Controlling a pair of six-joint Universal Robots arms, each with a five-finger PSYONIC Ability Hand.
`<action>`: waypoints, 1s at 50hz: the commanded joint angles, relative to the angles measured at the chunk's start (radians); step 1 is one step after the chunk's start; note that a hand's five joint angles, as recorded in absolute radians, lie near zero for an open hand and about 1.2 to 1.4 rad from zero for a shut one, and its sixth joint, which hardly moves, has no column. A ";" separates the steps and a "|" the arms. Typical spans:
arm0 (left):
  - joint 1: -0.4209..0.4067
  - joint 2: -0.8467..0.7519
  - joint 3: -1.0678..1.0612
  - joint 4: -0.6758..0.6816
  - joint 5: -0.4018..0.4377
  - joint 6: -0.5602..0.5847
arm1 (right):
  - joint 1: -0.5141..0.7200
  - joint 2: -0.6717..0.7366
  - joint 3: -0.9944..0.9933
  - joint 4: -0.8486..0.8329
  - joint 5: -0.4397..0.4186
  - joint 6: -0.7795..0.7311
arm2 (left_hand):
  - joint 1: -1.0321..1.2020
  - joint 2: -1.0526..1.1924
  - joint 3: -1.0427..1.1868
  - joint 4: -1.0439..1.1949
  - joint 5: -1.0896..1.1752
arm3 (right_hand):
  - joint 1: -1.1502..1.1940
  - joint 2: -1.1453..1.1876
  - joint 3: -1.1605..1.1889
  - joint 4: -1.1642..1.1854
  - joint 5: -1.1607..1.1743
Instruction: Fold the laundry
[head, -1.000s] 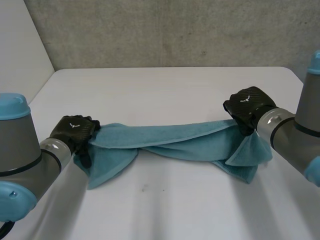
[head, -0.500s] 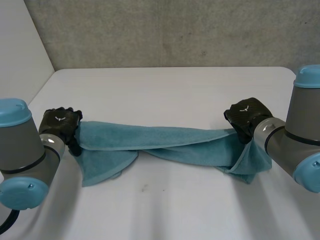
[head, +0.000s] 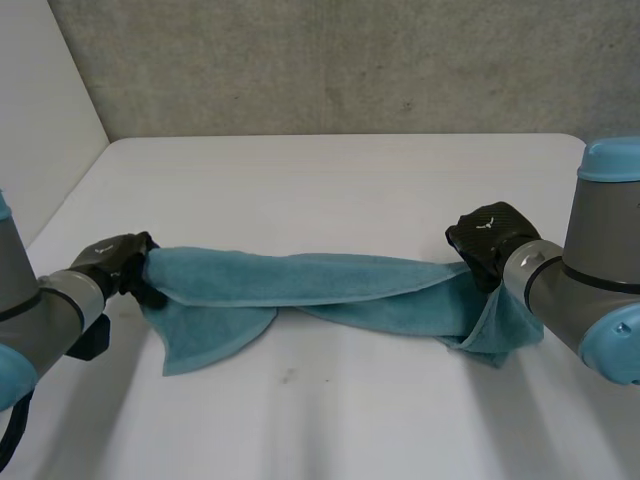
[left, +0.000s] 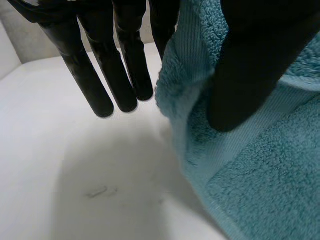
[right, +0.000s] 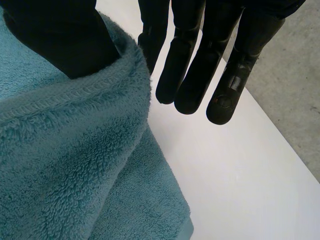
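A teal towel (head: 300, 280) lies twisted and stretched in a long band across the white table (head: 330, 180). My left hand (head: 115, 262) is at the towel's left end. In the left wrist view its thumb (left: 250, 65) presses the towel's hem (left: 260, 170) against the nearest finger, while the other fingers (left: 100, 65) hang straight beside the cloth. My right hand (head: 487, 235) holds the right end, slightly raised. There the thumb (right: 55, 35) pins a fold of the towel (right: 65, 165) against a finger, the rest of the fingers (right: 200, 60) straight.
A grey wall (head: 330, 60) runs behind the table's far edge and a white panel (head: 40, 120) stands at its left side. Bare tabletop lies in front of and behind the towel.
My left hand has moved outward to the left with the towel's end, and its thumb has closed on the cloth. The towel is drawn out longer. The right hand has moved down a little.
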 joint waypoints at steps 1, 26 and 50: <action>0.031 -0.017 0.017 0.035 0.001 -0.031 | 0.000 0.034 -0.032 0.000 -0.002 -0.003 | 0.467 0.487 0.496 0.493 0.504 | 0.414 0.215 0.212 0.207 0.230; -0.047 0.113 0.609 0.394 -0.046 0.292 | 0.003 -0.009 -0.562 -0.492 0.140 0.092 | 0.467 0.487 0.496 0.493 0.504 | 0.414 0.215 0.212 0.207 0.230; -0.061 0.104 -0.174 0.437 -0.038 0.407 | -0.086 -0.151 0.324 -0.483 -0.083 0.133 | 0.467 0.487 0.496 0.493 0.504 | 0.414 0.215 0.212 0.207 0.230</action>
